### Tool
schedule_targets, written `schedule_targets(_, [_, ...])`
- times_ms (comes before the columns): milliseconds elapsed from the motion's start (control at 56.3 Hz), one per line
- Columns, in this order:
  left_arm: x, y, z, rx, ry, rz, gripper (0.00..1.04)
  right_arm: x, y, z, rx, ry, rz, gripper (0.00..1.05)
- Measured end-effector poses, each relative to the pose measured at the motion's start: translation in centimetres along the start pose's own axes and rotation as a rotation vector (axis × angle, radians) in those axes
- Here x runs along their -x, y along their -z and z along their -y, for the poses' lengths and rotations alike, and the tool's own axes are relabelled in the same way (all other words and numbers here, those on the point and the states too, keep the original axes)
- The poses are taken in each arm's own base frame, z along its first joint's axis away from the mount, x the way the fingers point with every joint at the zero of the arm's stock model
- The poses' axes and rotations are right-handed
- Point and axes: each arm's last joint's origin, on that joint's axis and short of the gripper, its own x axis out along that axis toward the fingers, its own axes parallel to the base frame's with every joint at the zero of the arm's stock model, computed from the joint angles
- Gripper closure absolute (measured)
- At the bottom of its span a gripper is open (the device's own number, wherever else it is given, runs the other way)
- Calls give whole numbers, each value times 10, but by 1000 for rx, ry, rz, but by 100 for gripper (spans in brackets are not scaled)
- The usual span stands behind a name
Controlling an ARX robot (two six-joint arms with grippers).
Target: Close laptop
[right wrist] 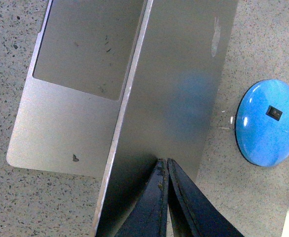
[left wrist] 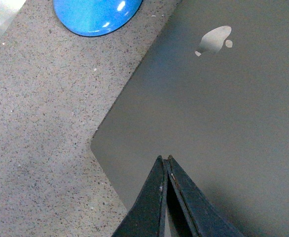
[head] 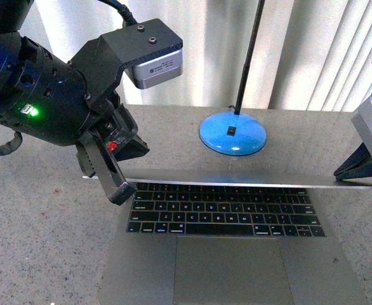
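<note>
Grey-silver laptop, black keys, large trackpad, lid partly open, on speckled table

Grey-silver laptop with black keys, blue lamp base, speckled grey table.

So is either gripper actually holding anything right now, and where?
Nothing is held. The left gripper and the right gripper are both shut, tips against the outside of the lid of the laptop.

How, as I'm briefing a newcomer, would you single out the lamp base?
Find the slim grey-silver metal laptop on the speckled grey table. Behind its lid sits a glossy blue dome with a black switch, the only round object.
</note>
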Motion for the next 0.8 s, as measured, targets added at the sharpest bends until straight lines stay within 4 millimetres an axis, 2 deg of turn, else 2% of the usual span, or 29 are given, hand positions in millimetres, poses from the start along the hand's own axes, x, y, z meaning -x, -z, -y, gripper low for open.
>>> schedule_targets(799, [-7, 15, 10, 17, 27, -2, 101, -13, 4, -11, 1, -35, -9, 102])
